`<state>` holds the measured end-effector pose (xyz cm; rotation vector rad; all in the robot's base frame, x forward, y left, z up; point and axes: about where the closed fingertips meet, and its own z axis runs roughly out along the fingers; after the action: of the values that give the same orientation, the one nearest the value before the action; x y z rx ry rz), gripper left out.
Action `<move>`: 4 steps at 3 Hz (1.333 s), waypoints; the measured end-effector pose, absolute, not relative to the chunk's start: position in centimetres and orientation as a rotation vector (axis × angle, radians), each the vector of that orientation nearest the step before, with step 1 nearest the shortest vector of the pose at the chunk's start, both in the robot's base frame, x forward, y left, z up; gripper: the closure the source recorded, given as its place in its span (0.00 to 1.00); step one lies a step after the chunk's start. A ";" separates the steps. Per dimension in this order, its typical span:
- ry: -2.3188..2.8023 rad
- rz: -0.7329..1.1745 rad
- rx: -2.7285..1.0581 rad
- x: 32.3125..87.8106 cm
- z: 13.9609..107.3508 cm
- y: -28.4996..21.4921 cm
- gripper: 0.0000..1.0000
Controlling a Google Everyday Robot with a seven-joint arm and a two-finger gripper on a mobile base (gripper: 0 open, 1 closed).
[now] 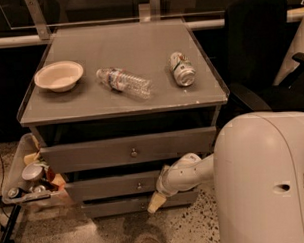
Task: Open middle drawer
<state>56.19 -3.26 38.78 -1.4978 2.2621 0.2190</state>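
Note:
The middle drawer (109,187) is a wide grey front with a small round metal knob (139,185) at its centre, under a taller-fronted top drawer (93,155). My gripper (155,202) hangs from a white wrist (181,176) in front of the middle drawer's right part. It is just right of and below the knob, and its tan tip points down over the slim bottom drawer (120,208). It does not visibly hold the knob. No tray inside the middle drawer shows.
On the cabinet top (141,101) lie a paper bowl (59,75), a plastic bottle (123,83) and a can (182,69). A cluttered tray stand (29,183) stands at the left. A black chair (262,54) is at the right. My white arm body (264,179) fills the lower right.

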 end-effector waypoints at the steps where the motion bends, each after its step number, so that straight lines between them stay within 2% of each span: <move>1: 2.262 0.219 -1.498 56.2 39.3 -3.3 0.00; 4: 2.291 0.283 -1.604 51.4 39.9 -3.0 0.00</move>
<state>51.37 -2.98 39.93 -1.6037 2.2907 0.2833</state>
